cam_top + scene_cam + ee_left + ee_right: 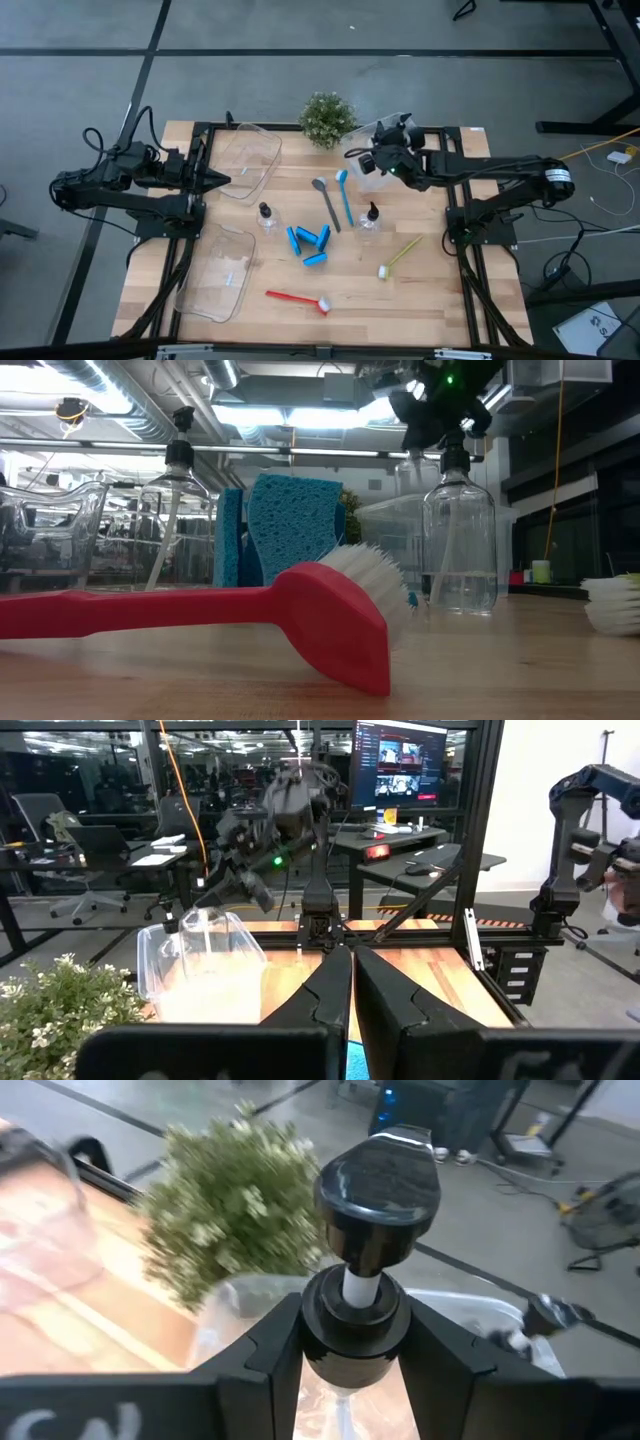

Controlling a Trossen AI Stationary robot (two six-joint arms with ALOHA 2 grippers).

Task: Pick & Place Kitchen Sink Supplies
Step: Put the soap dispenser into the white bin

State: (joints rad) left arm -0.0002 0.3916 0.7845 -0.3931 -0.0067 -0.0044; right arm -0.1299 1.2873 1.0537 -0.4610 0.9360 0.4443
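My right gripper (352, 1355) is shut on a small clear bottle with a black pump cap (378, 1190). It hangs over a clear bin (372, 178) at the far right, beside the potted plant (327, 118). Two more bottles (266, 217) (370, 220) stand on the table. Blue sponge pieces (310, 243) lie mid-table, with a grey brush (327, 203) and a blue brush (345, 197) beyond them. A yellow-green brush (400, 255) and a red brush (298, 298) lie nearer. My left gripper (222, 180) waits shut at the left. My right gripper pinches the bottle's black collar (352, 1320), just under the pump head, between its two fingers (265, 1355). The fingers come from the table's right, slanting slightly down. The bottle stays upright with its pump head above the fingers; its body below is hidden by the gripper.
Two more clear bins lie on the table's left half, one far (248, 160) and one near (220, 272). In the low view the red brush (200, 610) lies close across the front. Bare wood shows along the near right.
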